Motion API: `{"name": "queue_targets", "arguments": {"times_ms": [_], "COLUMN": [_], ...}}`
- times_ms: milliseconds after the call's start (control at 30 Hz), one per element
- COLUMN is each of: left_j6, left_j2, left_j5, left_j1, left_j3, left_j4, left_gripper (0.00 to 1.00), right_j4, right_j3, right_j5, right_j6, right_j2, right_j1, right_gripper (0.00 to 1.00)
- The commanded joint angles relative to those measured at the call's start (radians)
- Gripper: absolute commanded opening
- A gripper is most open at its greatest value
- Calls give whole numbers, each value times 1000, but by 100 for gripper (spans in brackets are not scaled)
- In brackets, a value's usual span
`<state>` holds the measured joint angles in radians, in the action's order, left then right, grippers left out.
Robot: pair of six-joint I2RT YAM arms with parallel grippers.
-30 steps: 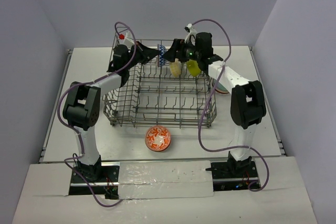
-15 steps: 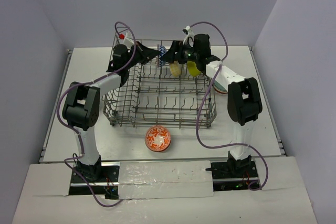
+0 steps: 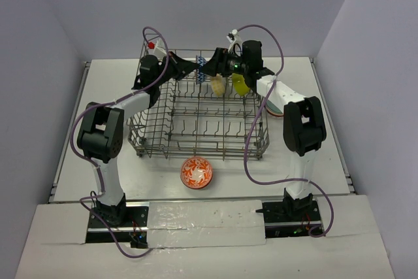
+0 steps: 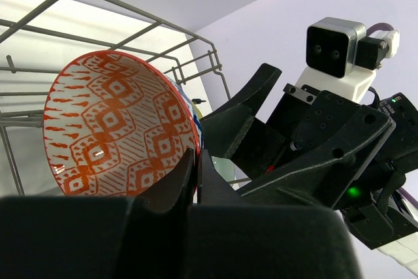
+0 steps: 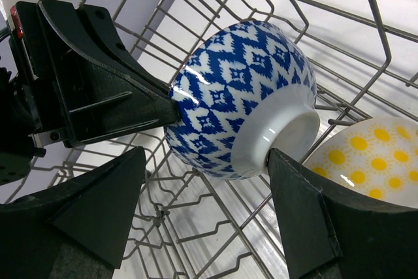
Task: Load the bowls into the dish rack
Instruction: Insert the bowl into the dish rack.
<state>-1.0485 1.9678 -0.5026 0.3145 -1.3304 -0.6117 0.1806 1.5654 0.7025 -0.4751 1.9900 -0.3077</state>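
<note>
The dish rack (image 3: 159, 150) fills the middle of the table. At its far edge my left gripper (image 3: 189, 68) is shut on the rim of a red-white patterned bowl (image 4: 111, 129), held on edge. The outside of that same bowl is blue-white; it shows in the top view as the blue-white bowl (image 3: 202, 66). My right gripper (image 5: 206, 155) is open and straddles the blue-white bowl's white foot. Its right finger (image 5: 294, 200) touches the foot and the left finger stands apart. A pale yellow bowl (image 3: 218, 85) and a lime bowl (image 3: 240, 84) stand in the rack.
An orange-red patterned bowl (image 3: 196, 172) sits on the table in front of the rack. More bowls (image 3: 277, 106) lie stacked right of the rack, under my right arm. A yellow-dotted bowl (image 5: 366, 161) is close beside the right finger. Rack wires surround both grippers.
My right arm has swung its forearm in toward the rack, and its jaws have narrowed slightly around the blue-white bowl. The left arm has not moved.
</note>
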Motion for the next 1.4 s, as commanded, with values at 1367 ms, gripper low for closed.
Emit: {"name": "queue_targets", "arguments": {"times_ms": [1367], "left_j6": [73], "left_j2": [-43], "left_j5": [-60], "left_j1": [-5], "left_j3": [-12], "left_j4": [224], "left_gripper": [22], "right_j4": [63], "right_j3": [18], "right_j5": [54], "right_j6": [-3], "right_j2": [-30], "right_j1": [5], "right_gripper": [80]}}
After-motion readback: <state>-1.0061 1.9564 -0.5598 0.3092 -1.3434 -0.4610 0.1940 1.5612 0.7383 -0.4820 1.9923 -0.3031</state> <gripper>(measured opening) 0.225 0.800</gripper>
